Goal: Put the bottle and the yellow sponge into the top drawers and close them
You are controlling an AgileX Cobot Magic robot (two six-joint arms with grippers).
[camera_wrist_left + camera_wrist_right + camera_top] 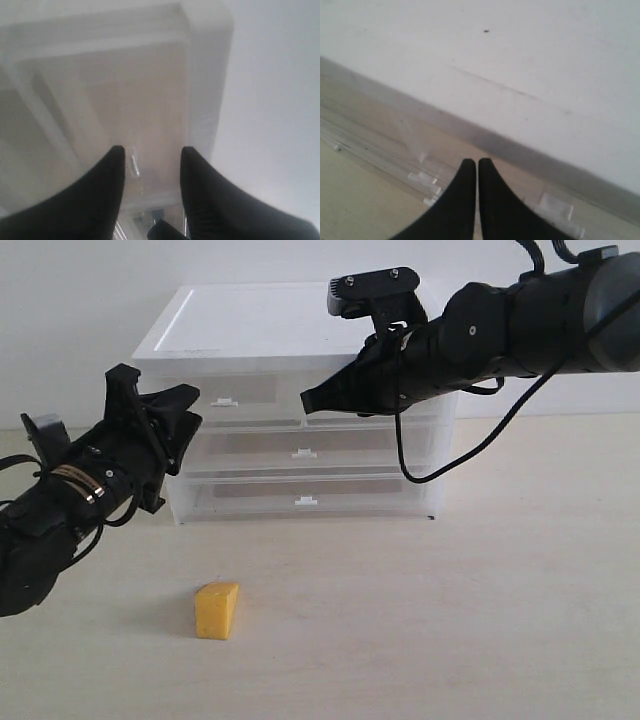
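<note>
The exterior camera looks from beyond the tabletop's (pixel 500 620) front edge, slightly above, facing the cabinet (pixel 270 325) near the back edge. Both wrist cameras sit very close to that cabinet: the left faces its translucent front and the right skims along it.

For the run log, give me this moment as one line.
yellow sponge on table | bottle unseen | left jaws open by cabinet | right jaws shut at top drawers

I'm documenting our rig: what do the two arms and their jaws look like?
The left arm and right arm are matte black with rounded joint housings. The jaws are black, tapering to blunt tips. A black cable loops below the right arm; the left arm carries a thin metallic band at the wrist.
</note>
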